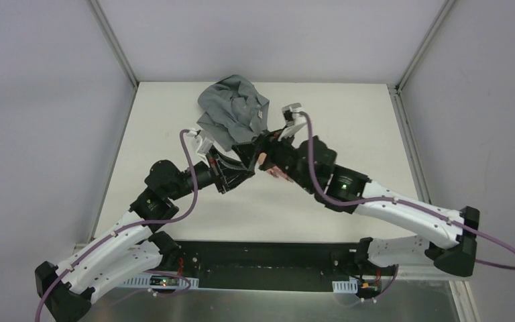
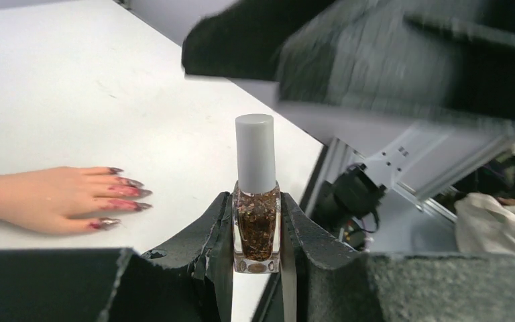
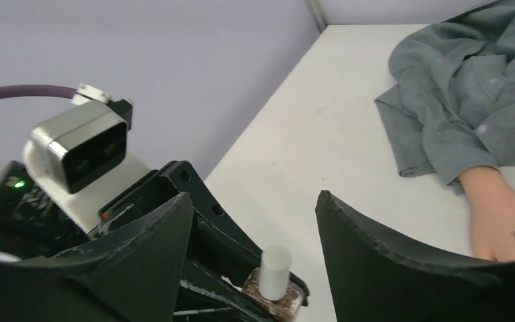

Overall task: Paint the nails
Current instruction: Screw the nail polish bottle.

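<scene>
Long, pointed, glossy purplish-red nails (image 2: 124, 191) tip the peach fake hand (image 2: 40, 201), lying flat mid-table (image 2: 74, 87). The left gripper (image 2: 256, 204) clamps the polish bottle (image 2: 255, 235). The right gripper (image 3: 255, 201) stands spread. From above, arms partly hide the hand.

The top view looks down from above and behind the arm bases, taking in the whole table (image 1: 349, 127) and both arms. The left wrist view sits close behind the left gripper (image 2: 257, 201), facing out between its fingers at the polish bottle (image 2: 256, 231) clamped there, the fake hand (image 2: 47, 198) beyond the fingertips. The right wrist view looks past the spread fingers of the right gripper (image 3: 253, 201) at that same bottle and hand.
</scene>
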Available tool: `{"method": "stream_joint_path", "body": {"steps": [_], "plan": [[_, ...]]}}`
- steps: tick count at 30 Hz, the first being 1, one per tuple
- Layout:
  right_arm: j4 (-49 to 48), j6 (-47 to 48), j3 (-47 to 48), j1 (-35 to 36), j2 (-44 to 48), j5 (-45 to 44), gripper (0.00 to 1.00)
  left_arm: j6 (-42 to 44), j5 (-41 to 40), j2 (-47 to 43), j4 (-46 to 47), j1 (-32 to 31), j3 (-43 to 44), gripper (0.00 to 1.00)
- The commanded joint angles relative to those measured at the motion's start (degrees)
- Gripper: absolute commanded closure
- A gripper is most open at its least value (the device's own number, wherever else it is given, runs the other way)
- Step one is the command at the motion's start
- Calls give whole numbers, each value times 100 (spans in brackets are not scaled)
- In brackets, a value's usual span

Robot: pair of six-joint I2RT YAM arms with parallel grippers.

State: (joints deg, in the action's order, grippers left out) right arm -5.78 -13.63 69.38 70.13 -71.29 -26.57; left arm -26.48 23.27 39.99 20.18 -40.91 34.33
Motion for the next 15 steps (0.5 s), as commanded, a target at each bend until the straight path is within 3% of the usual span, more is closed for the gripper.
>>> {"method": "stream_joint_path", "body": {"steps": [1,9,15], "plan": [[-367,-733,-551,-792,929,2946,29,-666,627,-117,161,-40,183,100],[-2011,-1426,-1337,-1673,1362,5819,29,-1523,1271,-310,460,-40,405,100],[-2804,-1671,-1331,-1685,1040,6574,32,-2022,1773,-199,1052,-40,477,100]]}}
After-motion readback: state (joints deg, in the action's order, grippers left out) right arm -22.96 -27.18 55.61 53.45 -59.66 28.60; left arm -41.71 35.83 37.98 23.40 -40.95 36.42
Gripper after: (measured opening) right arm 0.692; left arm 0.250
